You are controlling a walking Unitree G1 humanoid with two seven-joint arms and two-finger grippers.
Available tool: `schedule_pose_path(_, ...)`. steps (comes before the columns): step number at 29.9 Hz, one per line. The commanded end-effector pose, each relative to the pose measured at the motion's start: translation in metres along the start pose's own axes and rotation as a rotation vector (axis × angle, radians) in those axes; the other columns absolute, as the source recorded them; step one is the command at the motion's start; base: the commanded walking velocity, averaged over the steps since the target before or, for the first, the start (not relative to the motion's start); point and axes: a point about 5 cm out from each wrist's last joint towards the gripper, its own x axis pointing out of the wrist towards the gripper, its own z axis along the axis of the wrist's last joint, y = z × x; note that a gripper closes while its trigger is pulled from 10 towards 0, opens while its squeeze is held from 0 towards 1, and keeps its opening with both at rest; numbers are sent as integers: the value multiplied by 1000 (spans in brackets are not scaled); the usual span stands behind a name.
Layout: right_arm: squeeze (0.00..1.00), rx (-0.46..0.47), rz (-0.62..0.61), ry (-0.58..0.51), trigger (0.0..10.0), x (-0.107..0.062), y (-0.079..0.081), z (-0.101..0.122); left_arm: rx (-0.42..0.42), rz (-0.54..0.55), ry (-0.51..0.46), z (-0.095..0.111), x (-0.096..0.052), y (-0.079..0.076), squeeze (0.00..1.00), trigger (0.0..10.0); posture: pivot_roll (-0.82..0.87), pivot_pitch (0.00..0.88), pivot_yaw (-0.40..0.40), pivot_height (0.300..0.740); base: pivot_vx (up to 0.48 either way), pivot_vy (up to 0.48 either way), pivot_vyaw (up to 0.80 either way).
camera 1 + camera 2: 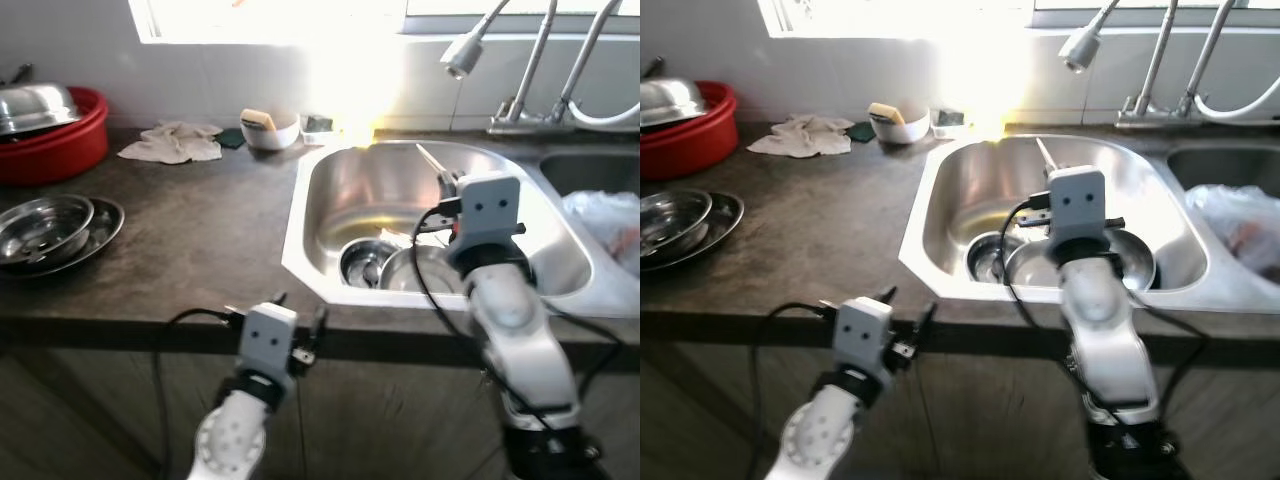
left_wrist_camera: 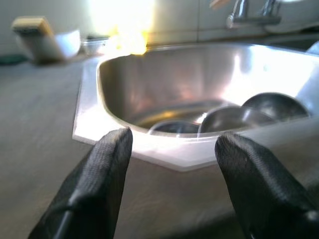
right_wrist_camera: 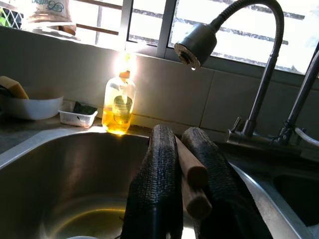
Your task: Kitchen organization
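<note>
My right gripper point(image 3: 182, 135) hangs over the steel sink point(image 1: 300, 205), shut on two wooden sticks point(image 3: 192, 172) that look like chopsticks. Their thin ends point(image 1: 431, 161) poke out toward the sink's back wall. Three steel bowls point(image 1: 365, 262) point(image 1: 425, 270) lie in the bottom of the basin, below the gripper. My left gripper point(image 2: 172, 144) is low at the counter's front edge, just left of the sink's corner. It is open, with nothing between its fingers point(image 2: 107, 164).
Stacked steel plates point(image 1: 55, 230) and a red basin point(image 1: 60, 145) with a steel lid sit on the counter's left. A cloth point(image 1: 175, 142), a white bowl with a sponge point(image 1: 270, 128) and a soap bottle point(image 3: 118, 107) line the back. A faucet point(image 1: 465, 50) overhangs the sink. A plastic bag point(image 1: 605, 215) lies in the right basin.
</note>
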Motion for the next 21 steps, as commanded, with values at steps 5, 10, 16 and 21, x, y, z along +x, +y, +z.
schedule_pose_path(5, 0, -31, 99, 120, 10000, 19, -4, -5, 15, 26, 16, -2, -2, 8, 0, 10000, 39, 59, -19, 740, 0, 0, 0)
schedule_pose_path(10, 0, -129, 149, 231, 10000, 35, -14, -12, 10, 24, 22, -3, -2, 6, 0, 10000, 38, 77, -21, 740, 0, 0, 0)
schedule_pose_path(16, 0, -213, 175, 325, 10000, 48, -25, -21, 0, 7, 23, -1, -3, 3, 0, 10000, 45, 96, -21, 740, 0, 0, 0)
schedule_pose_path(21, 0, -255, 199, 429, 10000, 55, -35, -35, -10, -15, 21, 1, -5, 1, 0, 10000, 49, 111, -22, 740, 0, 0, 0)
